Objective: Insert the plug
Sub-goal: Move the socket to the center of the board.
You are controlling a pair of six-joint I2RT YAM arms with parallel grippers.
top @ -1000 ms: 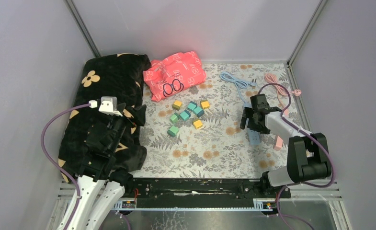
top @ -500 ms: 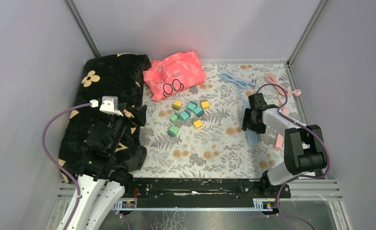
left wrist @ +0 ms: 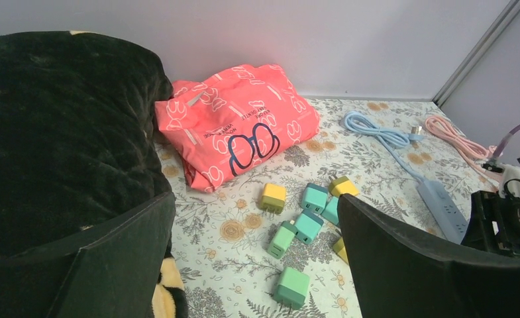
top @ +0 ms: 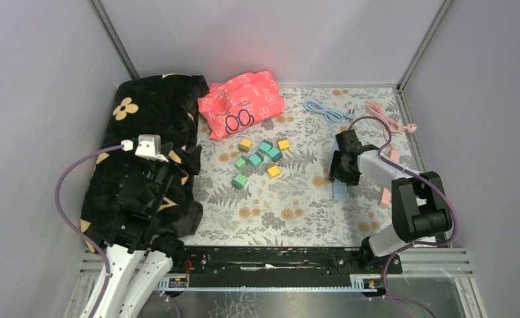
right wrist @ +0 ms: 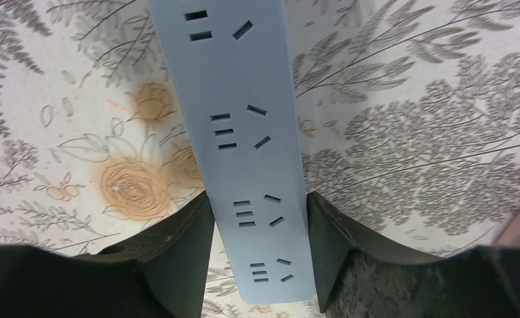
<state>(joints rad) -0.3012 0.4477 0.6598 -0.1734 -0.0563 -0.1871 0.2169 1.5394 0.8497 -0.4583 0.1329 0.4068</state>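
The light blue power strip (right wrist: 244, 132) lies on the flowered cloth with its sockets facing up. It also shows in the top view (top: 340, 191) and the left wrist view (left wrist: 442, 205). My right gripper (right wrist: 257, 205) (top: 345, 169) is shut on the strip's free end, one finger on each long side. Several coloured cube plugs (top: 260, 159) (left wrist: 303, 218) lie loose at the table's middle, and a green plug (top: 240, 181) (left wrist: 291, 286) is the nearest. My left gripper (left wrist: 256, 202) (top: 183, 162) is open and empty at the black pillow's right edge.
A black flowered pillow (top: 144, 132) fills the left side. A red printed bag (top: 240, 103) lies at the back middle. The strip's blue cable (top: 323, 109) and a pink cable (top: 383, 116) coil at the back right. A pink power strip (top: 385, 197) lies beside the right arm.
My right gripper has moved a little to the left and taken the blue power strip's end with it. The left arm has not moved.
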